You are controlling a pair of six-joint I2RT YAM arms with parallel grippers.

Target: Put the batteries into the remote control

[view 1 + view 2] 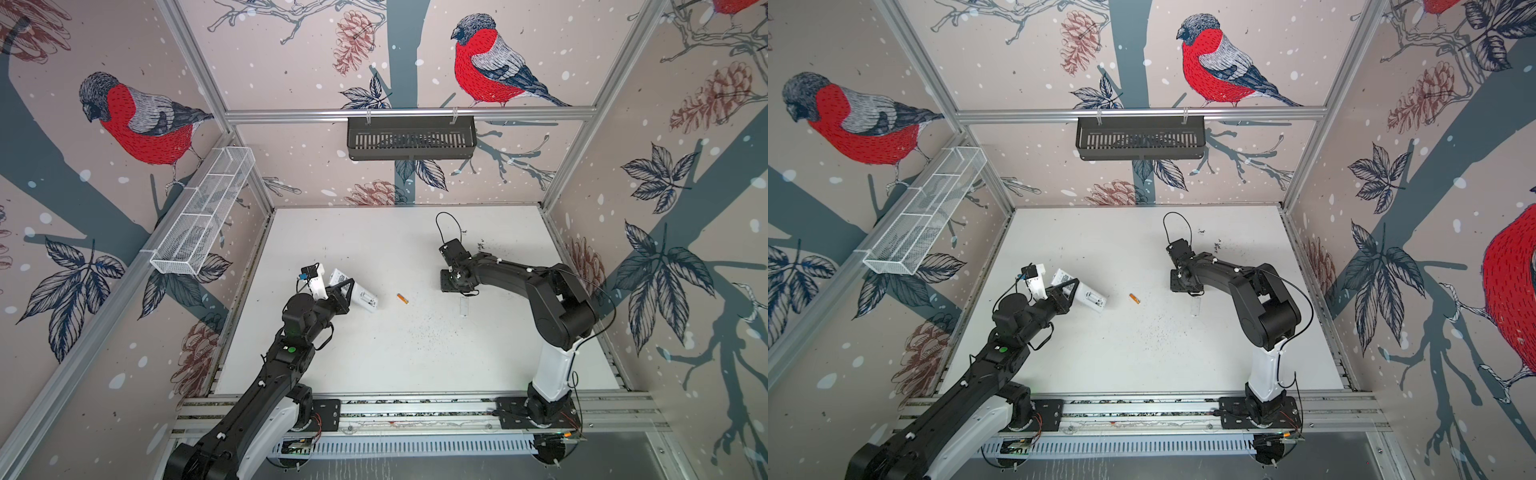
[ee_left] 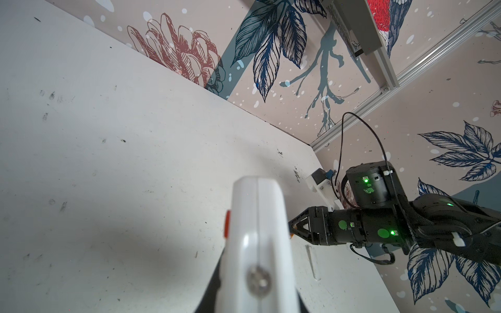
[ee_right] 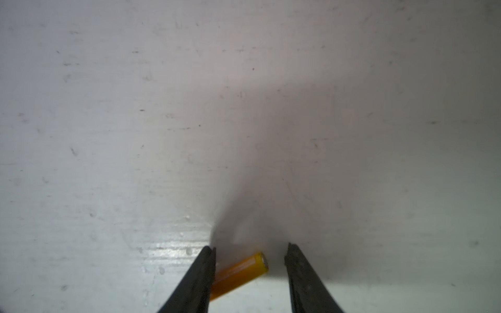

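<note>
The left hand (image 1: 345,293) is clamped on the long slim white plastic remote control (image 1: 366,300). It holds the remote tilted off the white bench (image 1: 415,353) with the plain back and open battery bay turned up, presumably so cells can be dropped in. The right hand (image 3: 249,260) points down with its jaws apart, straddling a small orange cylindrical battery (image 3: 241,271) lying on the bench. One finger seems to touch it and the other stands clear, so nothing is gripped yet. Only the right wrist view shows this battery clearly; in both top views the hand hides it. The top views instead show a second orange battery (image 1: 402,298) lying between the remote control and the right hand. They also show a small clear flat piece (image 1: 465,308), likely the cover, just beside the right hand
</note>
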